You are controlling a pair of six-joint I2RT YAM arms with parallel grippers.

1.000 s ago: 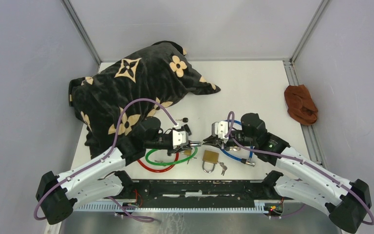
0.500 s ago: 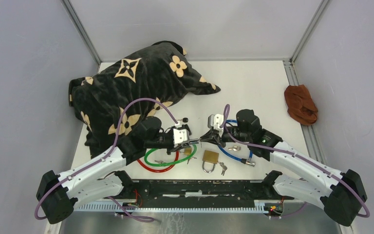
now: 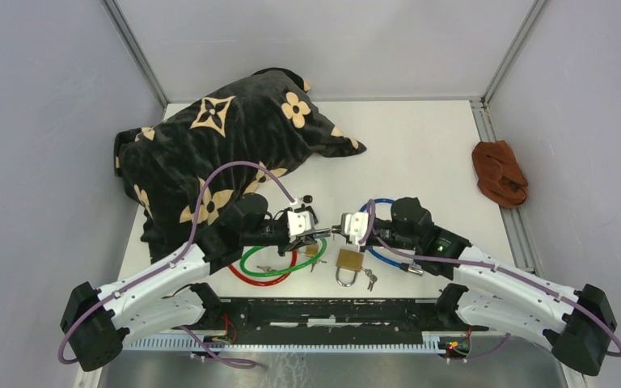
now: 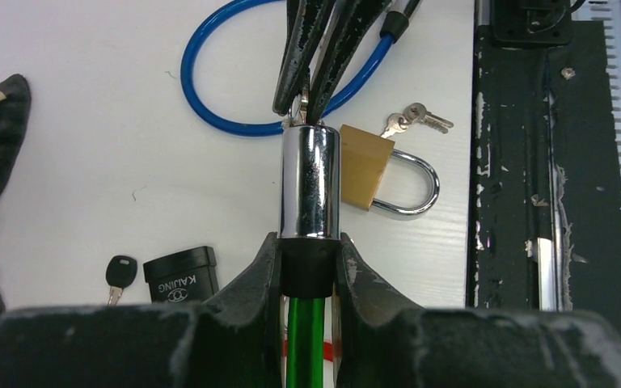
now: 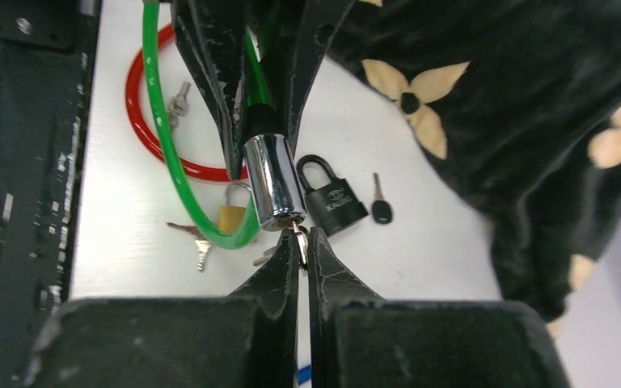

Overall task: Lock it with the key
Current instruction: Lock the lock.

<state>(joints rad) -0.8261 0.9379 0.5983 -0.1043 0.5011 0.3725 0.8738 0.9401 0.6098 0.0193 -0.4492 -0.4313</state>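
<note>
Surface: white table (image 3: 420, 145) inside a grey-walled enclosure.
Left hand (image 4: 309, 242): fingers clamped on the black collar at the base of the lock cylinder (image 4: 310, 182), which is held off the table and pointed at the right hand.
Lock cylinder: chrome, fitted to the end of the green cable (image 5: 162, 137); the cable loops down onto the table.
Right hand (image 5: 303, 238): fingers pressed together on the key (image 5: 298, 229).
Key: small, silver, at the open end face of the lock cylinder; depth of insertion cannot be told.
Below the hands: brass padlock (image 4: 364, 166) lying flat with small keys beside it; blue cable (image 4: 210, 113); red cable (image 5: 132, 113).
Near the fabric: black padlock (image 5: 335, 206) with a black key (image 5: 380, 210) just beside it.
Rear left: black floral fabric (image 3: 210, 137).
Right edge: brown cloth (image 3: 499, 171).
</note>
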